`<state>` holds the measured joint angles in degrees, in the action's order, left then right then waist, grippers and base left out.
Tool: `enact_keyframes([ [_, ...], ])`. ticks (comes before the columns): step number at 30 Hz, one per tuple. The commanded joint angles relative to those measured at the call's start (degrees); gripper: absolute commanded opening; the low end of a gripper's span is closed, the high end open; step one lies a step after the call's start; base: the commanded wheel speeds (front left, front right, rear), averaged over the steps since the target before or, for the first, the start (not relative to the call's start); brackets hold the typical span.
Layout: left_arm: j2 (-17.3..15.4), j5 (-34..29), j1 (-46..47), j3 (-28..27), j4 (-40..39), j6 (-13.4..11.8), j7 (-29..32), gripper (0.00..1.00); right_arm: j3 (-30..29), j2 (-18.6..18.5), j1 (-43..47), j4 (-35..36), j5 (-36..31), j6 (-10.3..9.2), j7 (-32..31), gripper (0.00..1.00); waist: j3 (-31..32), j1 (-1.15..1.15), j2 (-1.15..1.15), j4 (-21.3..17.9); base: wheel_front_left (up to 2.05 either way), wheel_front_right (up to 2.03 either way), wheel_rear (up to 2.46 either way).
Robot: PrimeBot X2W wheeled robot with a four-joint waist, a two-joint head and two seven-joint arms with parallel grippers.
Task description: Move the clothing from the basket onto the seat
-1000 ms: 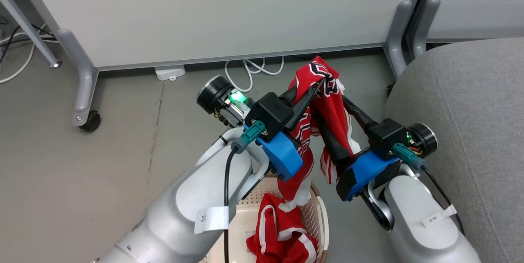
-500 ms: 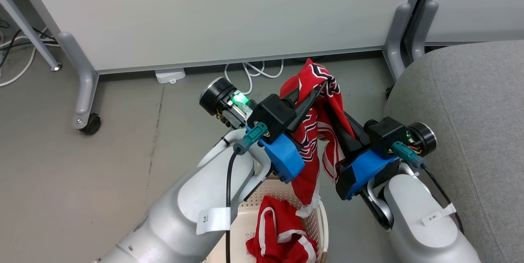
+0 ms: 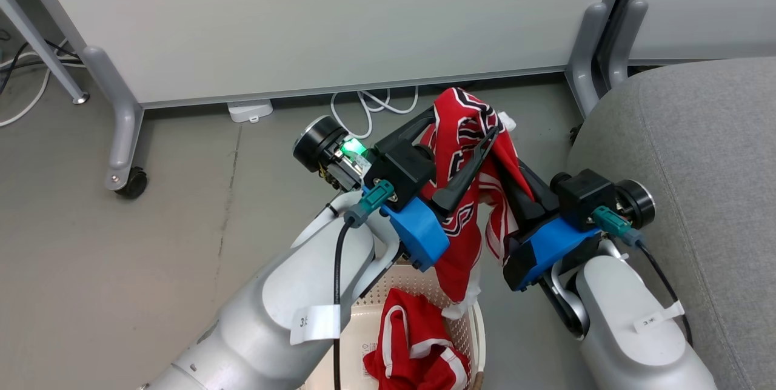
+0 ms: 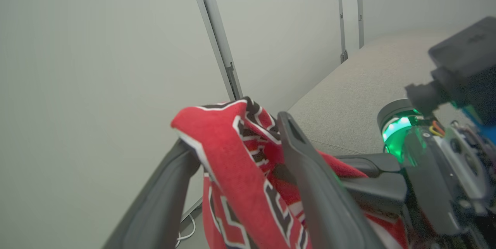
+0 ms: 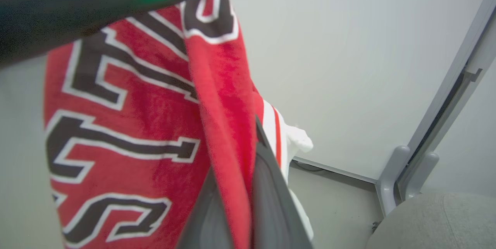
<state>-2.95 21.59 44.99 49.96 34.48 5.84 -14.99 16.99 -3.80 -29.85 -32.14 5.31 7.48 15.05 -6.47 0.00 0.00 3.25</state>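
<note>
A red jersey (image 3: pixel 453 130) with black-and-white lettering hangs in the air above the basket (image 3: pixel 480 332), its white hem reaching the rim. My right gripper (image 3: pixel 498 156) is shut on the jersey's upper fold; in the right wrist view the jersey (image 5: pixel 135 117) is pinched in that gripper (image 5: pixel 240 144). My left gripper (image 3: pixel 465 122) is open, a finger on each side of the draped cloth, as the left wrist view also shows it (image 4: pixel 234 133). A second red garment (image 3: pixel 418 347) with white trim lies in the basket. The grey seat (image 3: pixel 697 153) is at the right.
White partition panels on grey legs stand behind, with a caster wheel (image 3: pixel 133 181) at the left. White cables (image 3: pixel 373 102) and a white adapter (image 3: pixel 250 110) lie on the grey floor under the panel. A partition leg (image 3: pixel 585 62) stands close to the seat's corner.
My right gripper has shut on the jersey. My left gripper has let go and spread its fingers. The jersey has shifted slightly right.
</note>
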Motion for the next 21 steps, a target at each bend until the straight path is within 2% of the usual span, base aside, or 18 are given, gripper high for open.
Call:
enact_keyframes([
  [1, 0.06, -0.12, 0.51, -0.07, 0.07, -0.26, -0.30, 1.00, -0.36, 0.08, 0.57, 0.40, 0.30, 0.03, 0.20, 0.00, -0.10, 0.00, 0.00, 0.00, 0.00, 0.00, 0.00],
  [13, 0.04, -0.72, 0.52, -0.42, 0.35, -0.75, -0.30, 1.00, -6.02, 0.10, 1.33, 3.05, 0.90, 0.03, 0.21, 0.00, -1.21, 0.00, 0.00, -0.57, 0.00, 0.00, 0.00],
  [21, -0.24, -1.22, 0.51, 0.02, 0.21, -0.50, -0.29, 1.00, -10.50, 0.00, 1.99, 5.54, 0.59, 0.03, 0.22, 0.00, -3.14, 0.00, 0.00, -3.53, 0.00, 0.00, 0.00],
])
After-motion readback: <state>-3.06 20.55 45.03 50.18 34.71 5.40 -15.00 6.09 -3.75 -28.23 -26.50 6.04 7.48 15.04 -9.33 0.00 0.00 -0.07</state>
